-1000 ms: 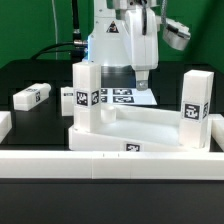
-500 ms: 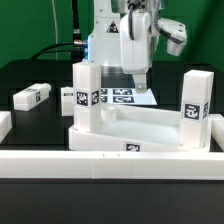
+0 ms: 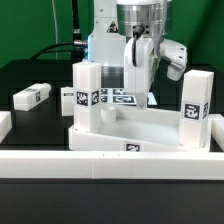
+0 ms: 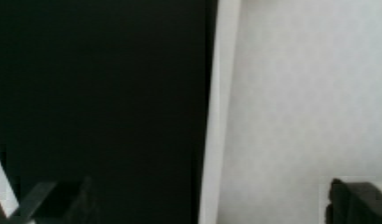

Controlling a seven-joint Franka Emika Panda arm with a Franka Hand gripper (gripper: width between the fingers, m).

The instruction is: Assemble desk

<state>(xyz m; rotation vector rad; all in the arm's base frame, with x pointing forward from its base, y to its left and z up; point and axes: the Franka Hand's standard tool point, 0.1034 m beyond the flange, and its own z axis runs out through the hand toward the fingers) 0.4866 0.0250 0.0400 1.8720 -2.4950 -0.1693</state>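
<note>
The desk top (image 3: 150, 125), a white rimmed tray with a tag on its front wall, lies in the middle of the black table. Two white tagged legs stand upright on it, one at the exterior view's left corner (image 3: 85, 96) and one at the right corner (image 3: 195, 106). A third leg (image 3: 32, 95) lies loose on the table at the left. My gripper (image 3: 138, 88) hangs over the desk top's back wall, turned at an angle. In the wrist view my gripper (image 4: 202, 205) is open and empty, its fingertips (image 4: 46, 202) wide apart over a plain white surface (image 4: 303, 100) and black table.
A long low white rail (image 3: 110, 166) runs along the front of the table, with a short piece (image 3: 4, 124) at the left. The arm's white base (image 3: 105, 45) stands at the back.
My gripper has turned about its wrist and shifted slightly toward the exterior view's right and lower. The desk top and legs have not moved.
</note>
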